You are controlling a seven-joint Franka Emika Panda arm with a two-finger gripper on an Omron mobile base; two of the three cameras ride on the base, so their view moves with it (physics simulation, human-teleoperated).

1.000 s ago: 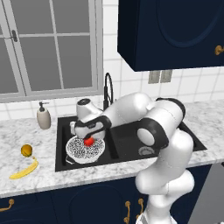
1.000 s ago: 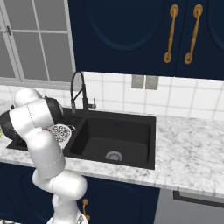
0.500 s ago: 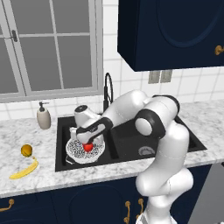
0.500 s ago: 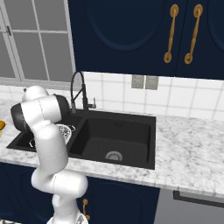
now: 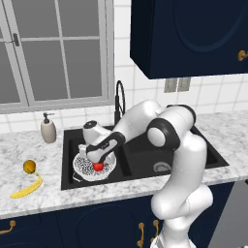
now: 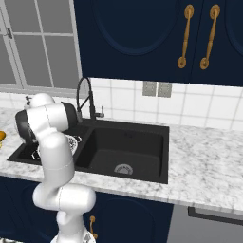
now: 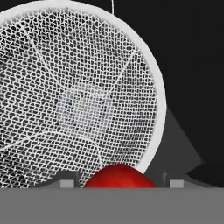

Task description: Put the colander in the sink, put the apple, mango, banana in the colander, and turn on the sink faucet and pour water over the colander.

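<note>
Lowered further since the earlier frames, the two-finger gripper [image 5: 98,162] is now seen deep over the round white perforated colander [image 5: 83,167], which sits in the left basin of the black rectangular double-basin sink [image 5: 145,167]; the small round red apple [image 5: 98,165] is seen between the finger tips [image 7: 68,179], partly open around it, so it appears to be gripped, just above the mesh.

If the apple is let go near the rim, as the hand view suggests, it could roll out over the edge into the basin; a light colander could also be pushed or tipped by the fingers during the retreat.

On the marble counter at the left, the small orange-yellow mango [image 5: 29,166] and the long curved yellow banana [image 5: 26,189] are not yet collected; the tall black gooseneck faucet [image 5: 119,99] stands close behind the arm and could be struck.
</note>
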